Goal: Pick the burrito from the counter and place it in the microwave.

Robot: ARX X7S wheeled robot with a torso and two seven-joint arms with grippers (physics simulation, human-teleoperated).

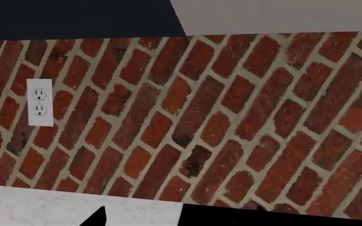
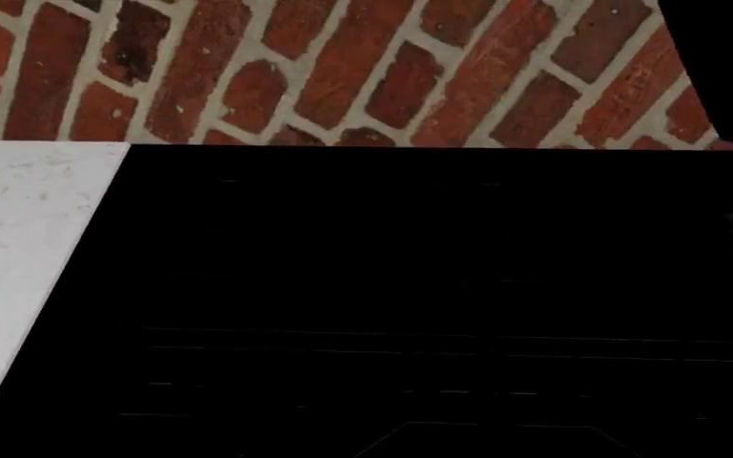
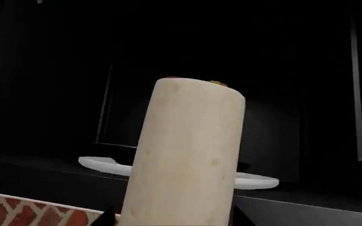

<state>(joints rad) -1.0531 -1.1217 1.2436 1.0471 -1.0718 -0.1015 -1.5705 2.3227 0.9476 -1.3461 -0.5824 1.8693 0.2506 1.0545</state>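
In the right wrist view my right gripper [image 3: 175,220] is shut on the burrito [image 3: 184,155], a beige tortilla roll standing out from the jaws, with a bit of red and green filling at its far end. It points into the dark open microwave [image 3: 49,94], in front of the pale round plate [image 3: 99,164] inside. My left gripper [image 1: 171,222] shows two black fingertips set wide apart, one over the white counter [image 1: 55,207] and one over the black stove edge; it holds nothing. Neither gripper shows in the head view.
A red brick wall [image 1: 200,113] with a white outlet [image 1: 39,102] runs behind the counter [image 2: 23,239]. The flat black stove top [image 2: 430,296] adjoins the counter. A grey ledge [image 3: 307,211] lies below the microwave opening. A dark shape [image 2: 729,57] fills the head view's upper right.
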